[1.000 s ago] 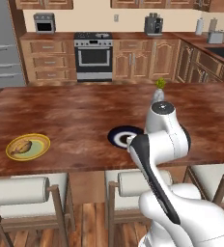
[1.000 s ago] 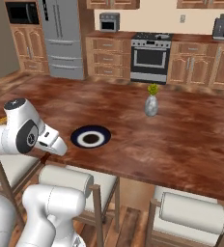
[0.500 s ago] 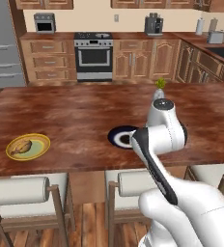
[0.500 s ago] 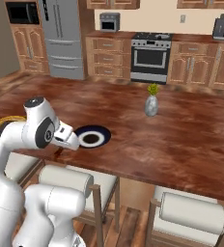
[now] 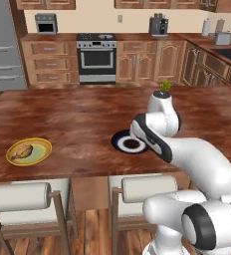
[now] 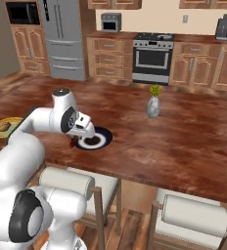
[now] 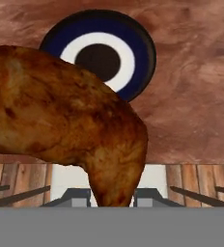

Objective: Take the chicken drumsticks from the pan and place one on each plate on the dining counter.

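Note:
My gripper (image 7: 111,198) is shut on the darker reddish-brown chicken drumstick (image 7: 70,120), which looms large in the hand view. Beyond it lies the blue-rimmed plate (image 7: 135,43) with its white ring around a dark centre, on the dining counter (image 7: 191,96). In the right base view the gripper (image 6: 76,142) hangs at the near left edge of that plate (image 6: 102,141), just above the counter (image 6: 184,132). In the left base view my arm covers part of the blue plate (image 5: 118,142). At the far left, the yellow-rimmed plate (image 5: 40,157) holds the paler drumstick (image 5: 23,151). I cannot make out the pan at this distance.
A small grey vase with a green sprig (image 6: 153,105) stands on the counter to the right of the blue plate. Cushioned stools (image 5: 20,196) (image 5: 145,188) line the near edge. The stove (image 5: 96,55) and fridge (image 6: 61,39) stand along the far wall.
My arm has swung from the counter's near edge toward the blue plate, carrying the dark drumstick. The plates and the view have not shifted.

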Robot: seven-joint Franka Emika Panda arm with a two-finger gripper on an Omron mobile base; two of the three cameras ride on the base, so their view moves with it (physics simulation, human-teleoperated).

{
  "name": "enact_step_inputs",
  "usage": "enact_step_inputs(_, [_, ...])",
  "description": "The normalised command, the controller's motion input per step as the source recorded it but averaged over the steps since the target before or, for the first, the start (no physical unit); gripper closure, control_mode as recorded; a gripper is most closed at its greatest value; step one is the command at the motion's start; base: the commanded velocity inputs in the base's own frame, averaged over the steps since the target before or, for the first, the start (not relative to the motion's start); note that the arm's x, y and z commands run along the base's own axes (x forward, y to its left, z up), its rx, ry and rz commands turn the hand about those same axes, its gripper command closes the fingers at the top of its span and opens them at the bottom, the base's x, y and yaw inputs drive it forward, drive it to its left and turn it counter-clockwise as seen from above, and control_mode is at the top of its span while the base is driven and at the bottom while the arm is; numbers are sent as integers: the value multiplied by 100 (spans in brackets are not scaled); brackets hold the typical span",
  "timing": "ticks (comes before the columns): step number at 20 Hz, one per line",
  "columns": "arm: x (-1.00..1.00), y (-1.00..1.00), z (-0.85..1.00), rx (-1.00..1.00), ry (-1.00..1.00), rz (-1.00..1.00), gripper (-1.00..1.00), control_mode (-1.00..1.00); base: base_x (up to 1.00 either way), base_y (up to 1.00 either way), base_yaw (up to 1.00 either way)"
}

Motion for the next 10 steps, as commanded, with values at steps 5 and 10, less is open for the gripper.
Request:
enact_step_inputs(5, [44,28,-25,0,8,5,100,-100,0,0,0])
enact_step_inputs(10, [24,14,-36,0,0,0,100,-100,0,0,0])
